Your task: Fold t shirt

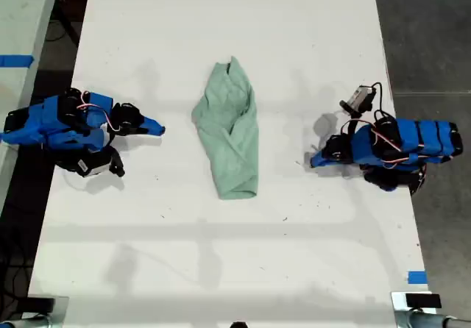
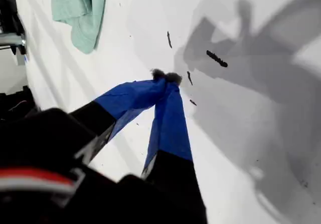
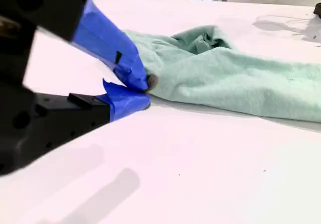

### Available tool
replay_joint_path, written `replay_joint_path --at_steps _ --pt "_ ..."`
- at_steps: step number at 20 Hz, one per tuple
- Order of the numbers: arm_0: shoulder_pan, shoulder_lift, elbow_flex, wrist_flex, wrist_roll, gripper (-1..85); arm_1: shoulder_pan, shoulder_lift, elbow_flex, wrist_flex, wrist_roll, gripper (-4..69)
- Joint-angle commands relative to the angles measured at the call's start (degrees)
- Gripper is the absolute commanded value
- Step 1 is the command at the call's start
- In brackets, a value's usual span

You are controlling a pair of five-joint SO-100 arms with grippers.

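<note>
My first gripper [image 1: 313, 161], two blue plastic jaws on a black body, lies low over the white tabletop [image 1: 221, 269] at the exterior view's right. Its arm is folded back on itself and the jaws point toward the middle of the table. In the first wrist view the jaws [image 2: 165, 77] meet at their tips and hold nothing. A few small dark specks sit on the bare surface just ahead of them.

My second gripper [image 1: 158, 129] is of the same build and rests at the exterior view's left. Its arm is likewise tucked in low, and its tip is aimed across the table toward the other arm. In the second wrist view its jaws [image 3: 145, 91] are also drawn together on nothing. The cloth fills the space behind them, but the exterior view shows a clear gap of bare table between tip and fabric.

The small pale mint-green soft fabric t shirt [image 1: 232, 133] lies between the two grippers at the table's centre, touched by neither. It is gathered into a long, narrow, wrinkled bundle. It runs from a pointed end farther up the exterior view to a blunter, rounded end lower down, leaning slightly toward that view's right. Lengthwise creases run along it, and the second wrist view shows a rumpled hump [image 3: 225, 78] along its upper part. The first wrist view catches only its rounded end [image 2: 80, 8], well apart from the jaws.
</note>
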Motion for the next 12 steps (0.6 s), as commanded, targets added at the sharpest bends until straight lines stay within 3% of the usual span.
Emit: replay_joint_path --at_steps 1,9,12 --pt "0.26 0.35 0.35 0.09 -0.97 -0.1 -4.31 0.44 -0.70 1.05 3.43 -3.2" --pt "0.18 0.35 0.35 0.09 -1.05 -0.1 -3.96 0.44 -0.35 1.23 5.80 -3.2" --pt "0.26 0.35 0.35 0.09 -1.05 -0.1 -1.76 0.44 0.00 0.79 3.43 -3.2"
